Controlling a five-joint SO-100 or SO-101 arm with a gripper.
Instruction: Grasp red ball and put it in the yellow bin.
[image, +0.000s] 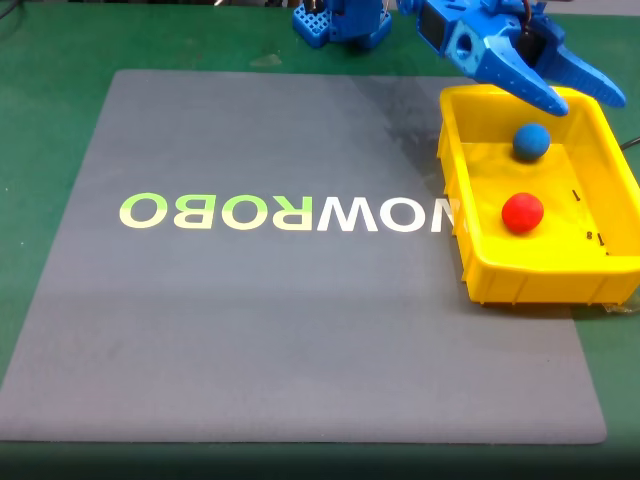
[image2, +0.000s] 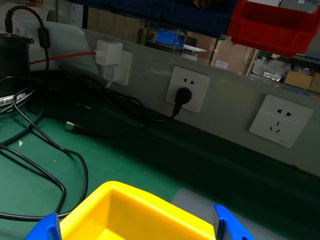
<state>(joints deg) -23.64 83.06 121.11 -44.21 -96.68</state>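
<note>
The red ball (image: 522, 212) lies inside the yellow bin (image: 470, 240), toward its near half, with a blue ball (image: 531, 141) behind it in the same bin. My blue gripper (image: 585, 101) hovers over the bin's far rim, open, with nothing between its fingers and clear of both balls. In the wrist view the two blue fingertips (image2: 227, 225) frame a corner of the yellow bin (image2: 150, 205) at the bottom edge, with the gripper (image2: 135, 229) spread wide.
The bin stands at the right edge of a grey mat (image: 280, 320) printed with mirrored letters, on a green table (image: 50, 110). The arm's blue base (image: 342, 24) is at the back. Black cables (image2: 55, 150) and wall sockets (image2: 187, 89) lie beyond the bin.
</note>
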